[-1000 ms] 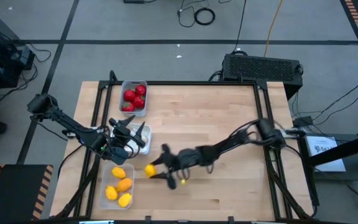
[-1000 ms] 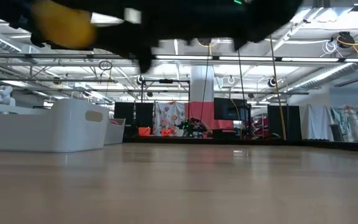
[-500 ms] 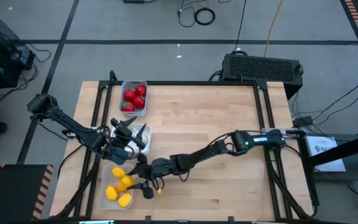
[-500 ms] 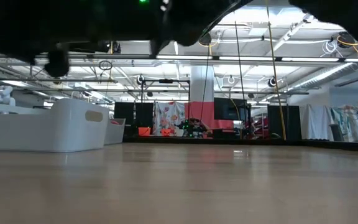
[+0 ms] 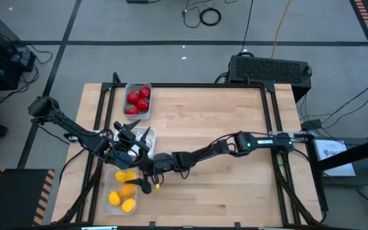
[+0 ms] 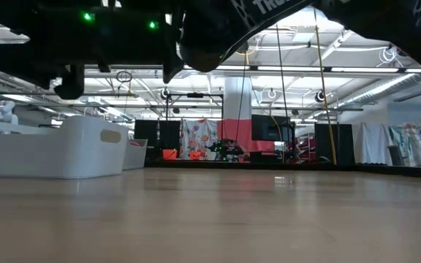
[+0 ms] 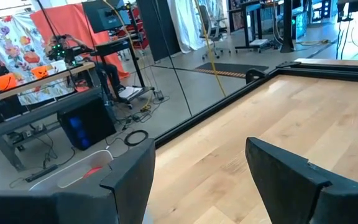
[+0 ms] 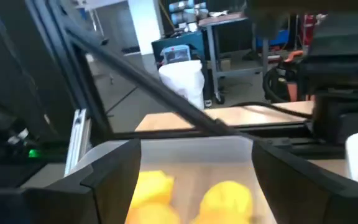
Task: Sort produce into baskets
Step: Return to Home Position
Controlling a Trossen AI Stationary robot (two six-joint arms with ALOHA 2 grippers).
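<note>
**Item 1.** Clear basket [image 5: 106, 207], lower left of the overhead frame, by the near edge of the worktop [image 5: 222, 108]. Contents: lemons [image 5: 126, 190], yellow and orange, bunched together inside.

**Item 2.** Right pincer [image 8: 193, 150], its arm stretched across the boards from the right of the frame. It hangs over the right rim of the clear basket. Fingers are spread wide with nothing between them, and its own camera shows lemons under the gap.

**Item 3.** Left pincer [image 7: 199, 152], just above item 2 in the overhead frame, over the white basket [image 6: 50, 150]. Fingers are apart and empty, and the arm is waiting. From where I stand I cannot tell what this basket holds.

**Item 4.** Grey basket [image 5: 128, 88], upper left of the frame, at the far edge. Contents: red fruits [image 5: 138, 99], a small cluster.

**Step in hand,** as I judge it: the lemon is delivered and the right arm is due back at rest.

**Next move calls for:** lift the right pincer above the basket wall first. Then draw it back toward the right of the frame, keeping off the left arm, which sits close beside it.
</note>
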